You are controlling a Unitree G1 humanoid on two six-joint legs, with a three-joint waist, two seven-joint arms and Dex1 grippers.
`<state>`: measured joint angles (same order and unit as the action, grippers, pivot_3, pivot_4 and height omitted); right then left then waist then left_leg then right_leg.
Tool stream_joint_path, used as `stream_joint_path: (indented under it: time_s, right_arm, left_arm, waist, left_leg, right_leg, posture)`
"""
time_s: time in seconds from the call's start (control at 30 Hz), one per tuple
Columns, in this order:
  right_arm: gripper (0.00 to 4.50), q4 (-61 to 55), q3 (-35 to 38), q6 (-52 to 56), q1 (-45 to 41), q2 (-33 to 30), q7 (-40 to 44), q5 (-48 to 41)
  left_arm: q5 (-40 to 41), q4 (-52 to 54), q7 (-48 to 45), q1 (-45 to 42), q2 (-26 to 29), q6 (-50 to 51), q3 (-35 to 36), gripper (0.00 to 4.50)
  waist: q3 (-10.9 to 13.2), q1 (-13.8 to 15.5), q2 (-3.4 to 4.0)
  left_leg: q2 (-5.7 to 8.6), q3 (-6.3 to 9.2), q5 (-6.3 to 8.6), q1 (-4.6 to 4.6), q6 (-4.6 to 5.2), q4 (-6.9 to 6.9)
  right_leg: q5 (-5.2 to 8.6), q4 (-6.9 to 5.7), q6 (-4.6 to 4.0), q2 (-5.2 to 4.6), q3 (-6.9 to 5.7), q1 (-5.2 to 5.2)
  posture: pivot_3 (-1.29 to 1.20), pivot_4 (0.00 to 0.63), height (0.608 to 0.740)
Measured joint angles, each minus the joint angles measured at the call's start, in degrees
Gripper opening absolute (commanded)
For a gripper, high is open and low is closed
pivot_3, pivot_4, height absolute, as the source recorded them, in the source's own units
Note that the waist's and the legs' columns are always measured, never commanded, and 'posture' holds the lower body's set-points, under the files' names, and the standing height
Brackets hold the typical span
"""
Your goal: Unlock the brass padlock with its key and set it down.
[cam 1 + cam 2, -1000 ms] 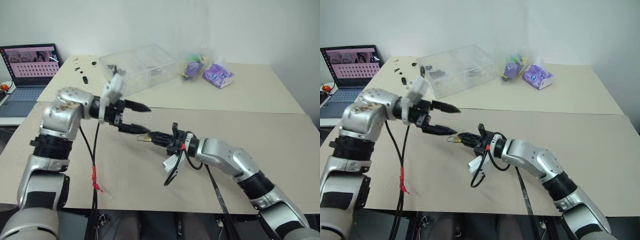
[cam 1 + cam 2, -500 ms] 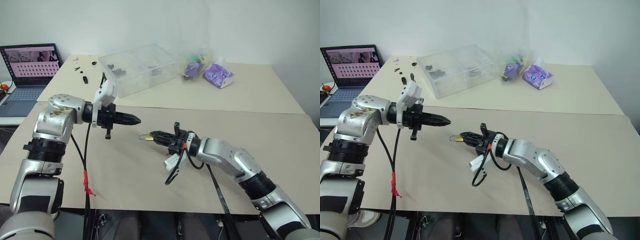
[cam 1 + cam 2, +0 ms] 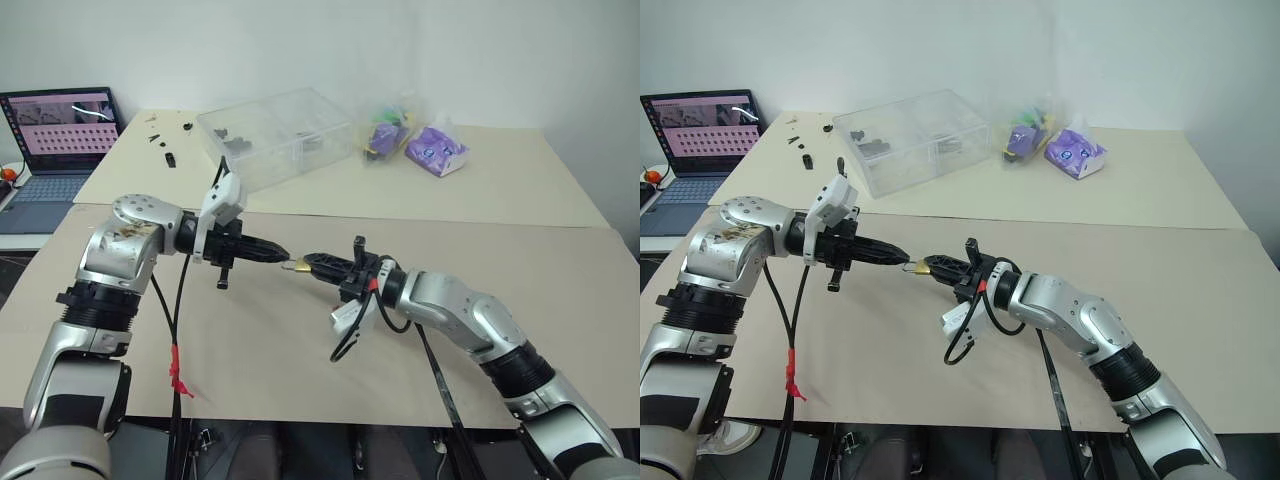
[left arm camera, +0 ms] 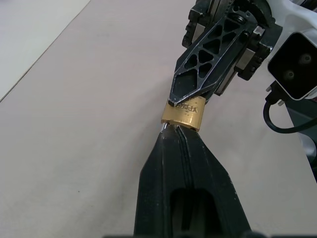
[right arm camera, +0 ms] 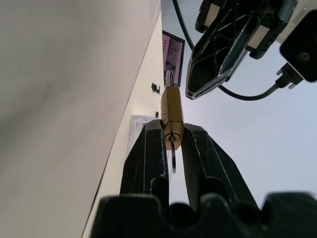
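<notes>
While the laptop [image 3: 60,135] sits at the upper left of the frame, the left gripper [image 3: 284,255], just left of centre, has its fingers pressed together, tips meeting the brass padlock [image 3: 299,265]. At centre the lock hangs above the table [image 3: 250,350], pinched between the right gripper's [image 3: 308,262] fingers (keyhole visible in the right wrist view). Clear box [image 3: 275,135] and purple packets [image 3: 435,150] lie upper centre to right.

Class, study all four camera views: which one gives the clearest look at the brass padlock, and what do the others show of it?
The left wrist view: the brass padlock sits close up, its stamped face visible. The right wrist view gives its narrow keyhole end between the right gripper fingers. Both eye views show a tiny gold speck between the grippers.
</notes>
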<state>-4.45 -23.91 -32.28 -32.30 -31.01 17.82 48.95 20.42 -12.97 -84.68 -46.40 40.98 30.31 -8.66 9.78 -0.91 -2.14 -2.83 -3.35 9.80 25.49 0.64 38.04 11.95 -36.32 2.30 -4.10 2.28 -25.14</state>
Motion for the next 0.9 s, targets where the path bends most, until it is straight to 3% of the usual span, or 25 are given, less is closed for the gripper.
stream_joint_path:
  time_s: [0.9]
  right_arm:
    - [0.07,-2.02,2.07,4.13,-2.08,1.19,3.24,-3.87]
  left_arm:
    - [-0.12,-0.57,0.87,-0.05,-0.87,-1.66,-0.05,0.00]
  waist:
    - [0.00,0.00,0.00]
  left_leg:
    - [0.00,0.00,0.00,0.01,0.00,0.00]
  right_leg:
    - [-0.01,0.00,0.00,0.00,0.00,0.00]
  posture:
    - [0.00,0.150,0.726]
